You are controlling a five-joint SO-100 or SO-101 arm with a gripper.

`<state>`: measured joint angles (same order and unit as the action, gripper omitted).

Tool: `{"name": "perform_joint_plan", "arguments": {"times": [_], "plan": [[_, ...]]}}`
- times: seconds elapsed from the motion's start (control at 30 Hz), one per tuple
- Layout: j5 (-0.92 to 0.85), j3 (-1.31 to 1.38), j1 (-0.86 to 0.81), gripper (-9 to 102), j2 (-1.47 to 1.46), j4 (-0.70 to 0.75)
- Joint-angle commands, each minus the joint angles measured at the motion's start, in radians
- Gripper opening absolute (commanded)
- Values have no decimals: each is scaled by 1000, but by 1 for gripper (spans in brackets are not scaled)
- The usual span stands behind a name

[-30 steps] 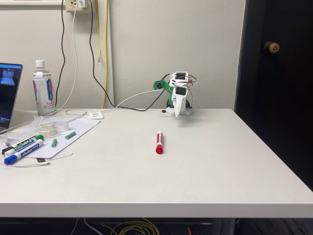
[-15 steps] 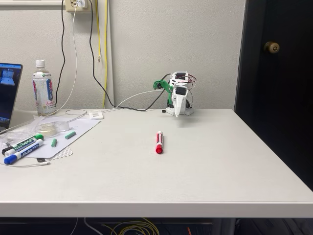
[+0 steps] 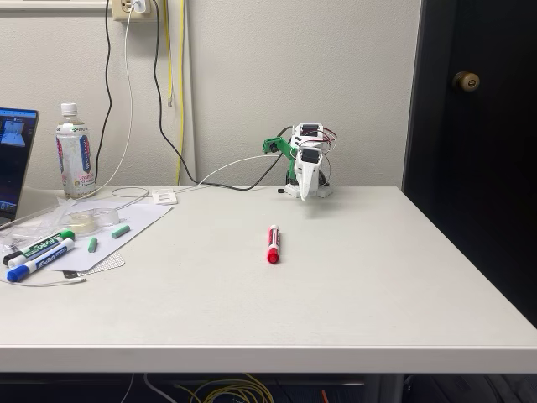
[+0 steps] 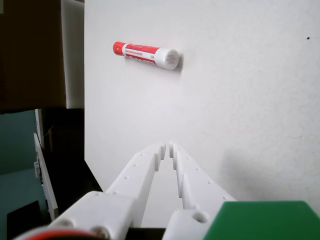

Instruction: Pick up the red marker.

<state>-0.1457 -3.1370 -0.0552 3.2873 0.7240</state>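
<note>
The red marker lies flat near the middle of the white table, its red cap toward the front edge. The arm sits folded at the back of the table, and my gripper points down there, well behind the marker. In the wrist view the marker lies far ahead of the white fingertips, with bare table between them. My gripper is shut, its tips together and holding nothing.
At the left lie a green-capped marker and a blue-capped marker on a white sheet, with small green pieces, a bottle and a laptop edge. Cables hang down the wall. A dark door stands at the right.
</note>
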Motion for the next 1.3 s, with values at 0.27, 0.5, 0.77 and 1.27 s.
{"name": "perform_joint_plan", "arguments": {"times": [0.27, 0.5, 0.77, 1.27], "plan": [[71, 97, 14, 1, -9, -57], [133, 439, 12, 1, -515, -91], [167, 790, 14, 1, -830, -15], [-109, 1345, 20, 1, -1333, 112]]}}
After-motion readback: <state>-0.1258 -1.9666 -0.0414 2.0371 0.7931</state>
